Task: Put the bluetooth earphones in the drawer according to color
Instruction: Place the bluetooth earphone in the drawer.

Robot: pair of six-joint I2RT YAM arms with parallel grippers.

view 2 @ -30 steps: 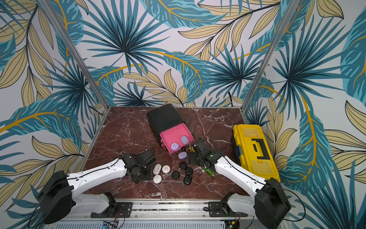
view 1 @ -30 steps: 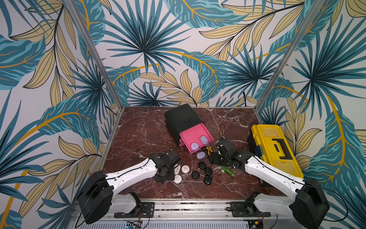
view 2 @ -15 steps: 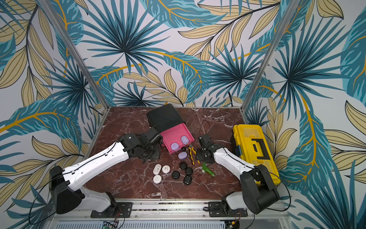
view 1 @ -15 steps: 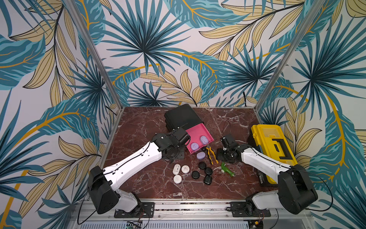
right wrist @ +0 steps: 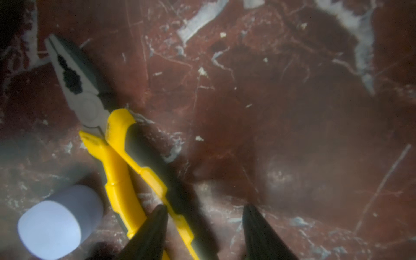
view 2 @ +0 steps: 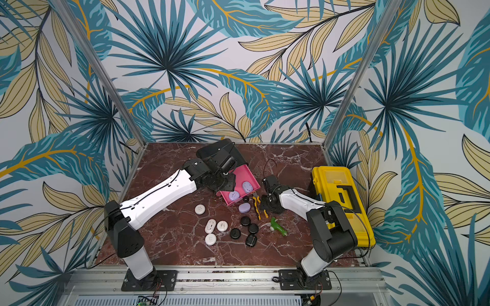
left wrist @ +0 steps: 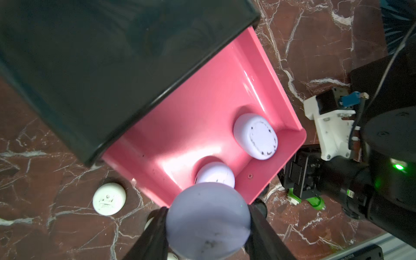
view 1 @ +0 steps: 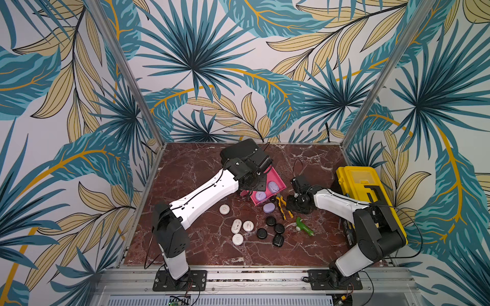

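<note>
Left wrist view: tabletop (left wrist: 315,45) carries the open drawer (left wrist: 198,117); left end effector (left wrist: 207,216) clamps a lilac case (left wrist: 208,227) above it, right end effector (right wrist: 204,209) gapes empty. Two lilac earphones (left wrist: 255,137) lie inside; one lilac (view 1: 268,208), whites (view 1: 236,226), blacks (view 1: 271,220) wait outside.

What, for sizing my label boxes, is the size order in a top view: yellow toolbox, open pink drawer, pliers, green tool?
1. yellow toolbox
2. open pink drawer
3. pliers and green tool: look alike, unranked.

white cases (view 1: 224,209) 4 | black cases (view 1: 270,220) 4 | lilac cases (view 1: 268,208) 4
</note>
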